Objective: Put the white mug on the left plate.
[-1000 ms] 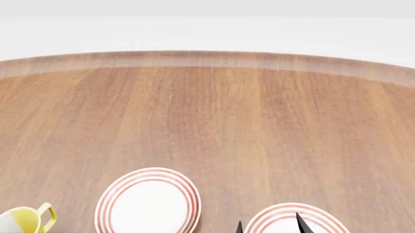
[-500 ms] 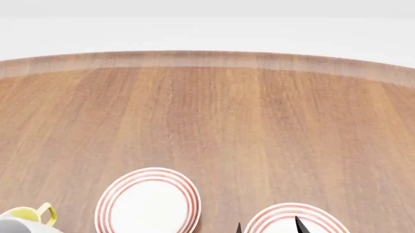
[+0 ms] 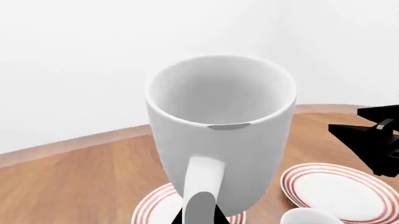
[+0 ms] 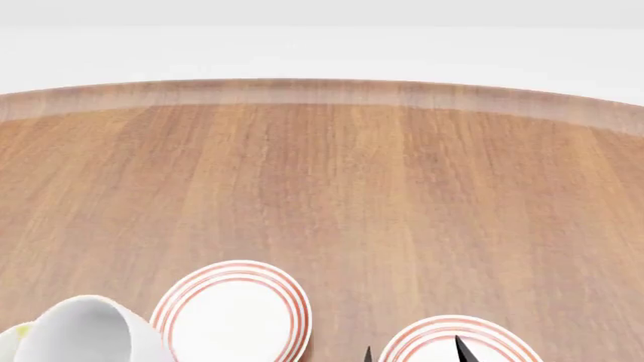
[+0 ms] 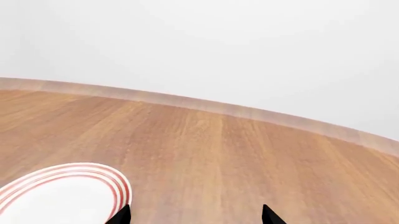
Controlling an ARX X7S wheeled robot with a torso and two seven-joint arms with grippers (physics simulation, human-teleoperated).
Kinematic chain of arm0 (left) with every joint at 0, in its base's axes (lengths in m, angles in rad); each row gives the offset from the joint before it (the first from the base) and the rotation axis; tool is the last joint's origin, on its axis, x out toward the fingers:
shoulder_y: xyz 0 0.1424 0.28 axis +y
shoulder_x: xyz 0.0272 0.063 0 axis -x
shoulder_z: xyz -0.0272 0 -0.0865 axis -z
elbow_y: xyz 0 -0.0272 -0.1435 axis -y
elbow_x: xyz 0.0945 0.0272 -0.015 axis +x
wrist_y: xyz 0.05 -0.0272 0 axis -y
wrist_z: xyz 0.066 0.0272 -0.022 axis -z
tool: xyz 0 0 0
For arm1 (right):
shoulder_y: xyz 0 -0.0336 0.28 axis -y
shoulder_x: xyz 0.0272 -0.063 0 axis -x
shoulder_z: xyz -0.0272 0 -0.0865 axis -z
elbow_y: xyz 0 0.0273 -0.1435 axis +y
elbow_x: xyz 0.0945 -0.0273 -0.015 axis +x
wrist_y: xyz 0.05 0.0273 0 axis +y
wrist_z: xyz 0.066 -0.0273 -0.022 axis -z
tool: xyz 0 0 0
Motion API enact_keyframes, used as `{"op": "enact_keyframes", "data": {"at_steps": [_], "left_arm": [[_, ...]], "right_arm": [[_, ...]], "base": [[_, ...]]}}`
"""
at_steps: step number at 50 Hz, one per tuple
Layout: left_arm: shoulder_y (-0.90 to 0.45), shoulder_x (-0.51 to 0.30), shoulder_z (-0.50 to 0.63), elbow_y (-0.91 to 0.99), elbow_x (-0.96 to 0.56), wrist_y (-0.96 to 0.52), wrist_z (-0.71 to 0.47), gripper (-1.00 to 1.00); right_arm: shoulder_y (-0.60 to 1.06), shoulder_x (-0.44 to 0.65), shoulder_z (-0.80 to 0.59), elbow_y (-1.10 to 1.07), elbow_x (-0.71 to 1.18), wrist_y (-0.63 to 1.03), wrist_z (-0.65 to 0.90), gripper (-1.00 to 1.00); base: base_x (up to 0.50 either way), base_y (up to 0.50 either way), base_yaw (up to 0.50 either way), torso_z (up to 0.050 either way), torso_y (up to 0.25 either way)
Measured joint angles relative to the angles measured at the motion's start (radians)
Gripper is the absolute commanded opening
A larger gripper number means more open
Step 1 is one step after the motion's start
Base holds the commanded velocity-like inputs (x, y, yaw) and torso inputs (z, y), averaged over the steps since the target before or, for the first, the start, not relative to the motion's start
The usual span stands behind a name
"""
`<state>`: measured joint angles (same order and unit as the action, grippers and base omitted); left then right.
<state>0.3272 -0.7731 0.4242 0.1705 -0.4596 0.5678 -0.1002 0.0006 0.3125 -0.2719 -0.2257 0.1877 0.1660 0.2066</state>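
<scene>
The empty white mug (image 3: pixel 221 135) hangs to the left of the bare left plate (image 4: pixel 234 315).

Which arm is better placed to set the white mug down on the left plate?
Left. The white mug fills the left wrist view, apparently held by its handle in the left pincer, right beside the left plate. The right pincer is open and empty, over the other plate.

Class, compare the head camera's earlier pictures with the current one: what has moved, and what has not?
The white mug has come into view at the lower left, moving toward the left plate and now covering most of the yellow-handled mug. It is carried at its handle by the left end effector. Both plates and the right end effector stayed put.
</scene>
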Motion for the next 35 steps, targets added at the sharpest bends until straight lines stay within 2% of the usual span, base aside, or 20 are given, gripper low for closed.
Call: {"op": "enact_keyframes", "data": {"at_steps": [13,35], "left_arm": [[-0.149,0.049,0.035,-0.061,-0.032,-0.123,0.031,-1.0],[-0.323,0.116,0.079,-0.179,-0.06,-0.236,0.097,-1.0]], "right_arm": [[-0.001,0.002,-0.002,0.004,0.007,-0.004,0.002,1.0],[-0.001,0.006,-0.006,0.009,0.014,-0.012,0.006,1.0]], "base": [[0.0,0.0,0.0,0.0,0.0],[0.0,0.0,0.0,0.0,0.0]]}}
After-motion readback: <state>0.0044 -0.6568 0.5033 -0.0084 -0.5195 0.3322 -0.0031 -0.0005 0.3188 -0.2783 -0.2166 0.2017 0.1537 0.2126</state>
